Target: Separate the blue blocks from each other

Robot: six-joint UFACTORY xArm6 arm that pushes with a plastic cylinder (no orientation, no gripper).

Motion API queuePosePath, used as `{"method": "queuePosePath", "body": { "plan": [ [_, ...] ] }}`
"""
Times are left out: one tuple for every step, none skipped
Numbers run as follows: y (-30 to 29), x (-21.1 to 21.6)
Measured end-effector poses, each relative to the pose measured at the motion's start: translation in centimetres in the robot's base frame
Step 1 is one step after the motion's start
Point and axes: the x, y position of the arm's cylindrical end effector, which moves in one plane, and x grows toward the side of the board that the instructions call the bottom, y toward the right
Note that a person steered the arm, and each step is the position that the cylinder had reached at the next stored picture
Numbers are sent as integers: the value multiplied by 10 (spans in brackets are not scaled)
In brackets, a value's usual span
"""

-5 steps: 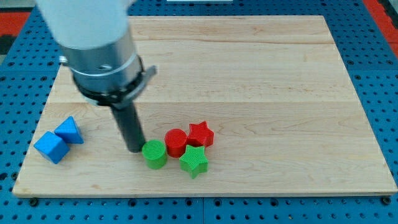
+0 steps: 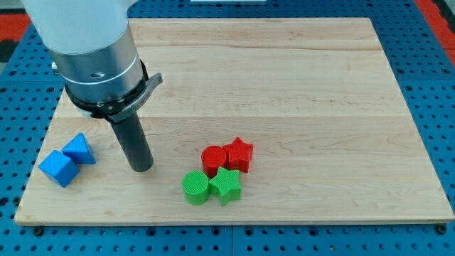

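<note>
Change since the earlier frame: my tip (image 2: 142,168) has shifted toward the frame's left, off the green cylinder (image 2: 195,188); the green cylinder, green star (image 2: 225,185), red cylinder (image 2: 212,159) and red star (image 2: 239,154) now sit slightly further right and lower.

Item, end effector: a plain dark rod with no jaws to spread or press; it touches no block. Position: lower left of centre, between the blue pair and the red-green cluster, nearer the blues.

Item, task blocks: blue cube (image 2: 57,168) and blue triangular block (image 2: 78,149), lower left of the frame near the board (image 2: 298,71) edge, touching each other. Not yet separated.

Item, bystanders: four red and green blocks, huddled lower centre, touching or nearly so.

Judgement: the tip likely stands here as an approach toward the seam between the blues.
</note>
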Motion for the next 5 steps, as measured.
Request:
{"method": "queuePosePath", "body": {
  "plan": [
    [0,-2],
    [0,-4],
    [0,-4],
    [2,-4],
    [3,-4]
  ]
}}
